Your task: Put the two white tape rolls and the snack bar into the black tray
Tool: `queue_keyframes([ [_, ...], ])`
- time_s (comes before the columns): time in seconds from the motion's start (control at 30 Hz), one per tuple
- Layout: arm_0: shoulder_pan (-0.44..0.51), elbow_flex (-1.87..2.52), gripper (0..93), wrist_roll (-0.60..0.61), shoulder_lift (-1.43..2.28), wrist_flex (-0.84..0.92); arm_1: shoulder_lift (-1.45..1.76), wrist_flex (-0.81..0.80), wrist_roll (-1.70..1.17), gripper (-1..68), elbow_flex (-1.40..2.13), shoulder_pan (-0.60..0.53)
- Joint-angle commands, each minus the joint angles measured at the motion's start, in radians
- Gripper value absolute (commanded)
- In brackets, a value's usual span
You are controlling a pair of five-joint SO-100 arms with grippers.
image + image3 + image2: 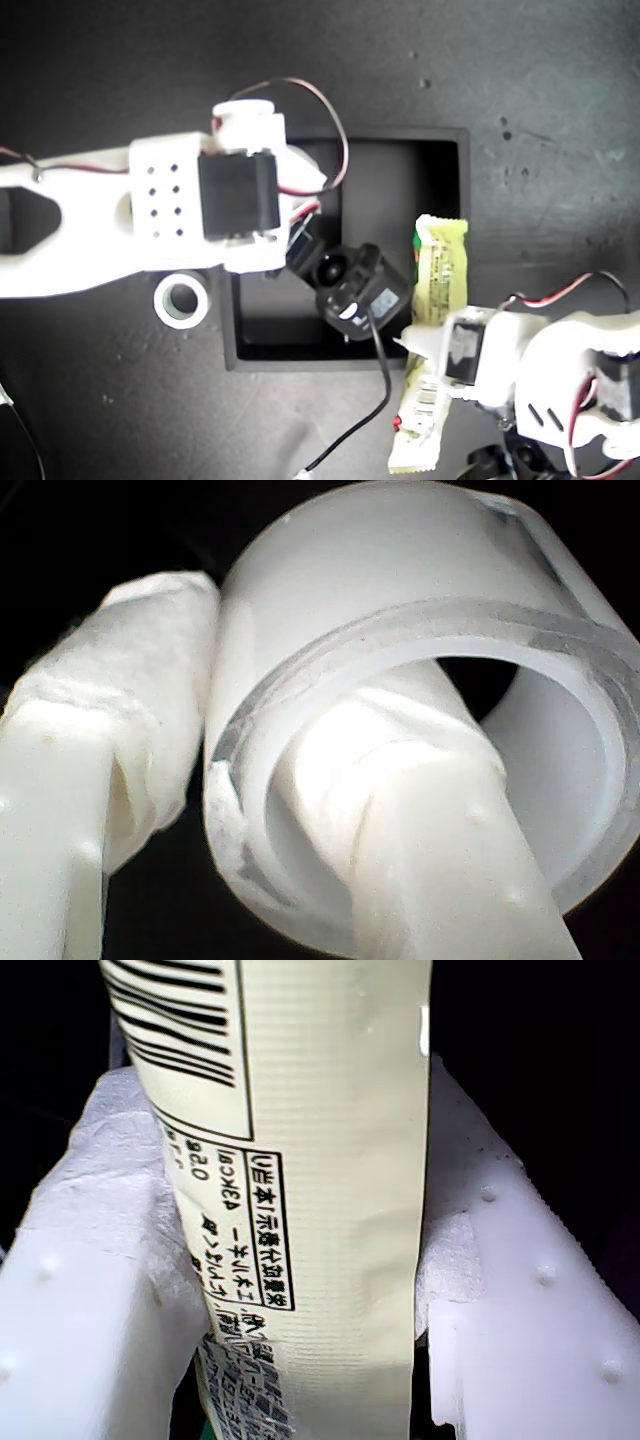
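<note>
In the exterior view, the square matte black tray (450,160) with raised walls sits in the middle of the dark table (560,80). A white arm reaches in from the exterior view's left and hangs over the tray's left half, its black wrist parts above the tray's floor; this is the arm of my second gripper, whose tips are hidden beneath it here. Just outside the tray's left wall, on the table, lies a small white ring of tape, flat and apart from the tray. The long narrow snack bar in its pale cream-yellow wrapper (440,275) lies along the tray's right wall, one crimped end near the wall's middle, the other past the tray's near corner (whether it rests on the rim I cannot tell). My first gripper (440,365) comes in from the exterior view's lower right and crosses the bar near its barcode end.

In the first wrist view, the bar's wrapper (330,1210), with barcode and printed text, stands between two white padded fingers (100,1240), which press against it on both sides: jaws clamped on the bar.

In the second wrist view, a thin-walled white tape roll with a wide hole (380,610) is held with one padded finger (430,810) through the hole and the other outside, gripping its wall.
</note>
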Motion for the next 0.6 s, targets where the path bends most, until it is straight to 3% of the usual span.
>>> queue_keyframes([
  [0.0,0.006,-0.052,5.2,-0.011,0.025,0.018,0.009,-0.011,-0.164,2.6,-0.005,0.034],
  [0.1,0.025,-0.052,14.4,-0.002,0.043,0.018,0.009,-0.029,-0.169,5.2,0.034,0.046],
  [0.27,0.055,-0.058,19.8,0.011,0.077,0.018,0.009,-0.008,-0.195,13.2,0.048,0.055],
  [0.4,0.071,0.034,20.2,-0.002,0.229,0.020,0.009,0.135,-0.224,18.6,-0.023,0.052],
  [0.57,0.123,0.229,19.0,-0.061,0.557,0.020,0.011,0.422,-0.276,19.0,-0.232,0.071],
])
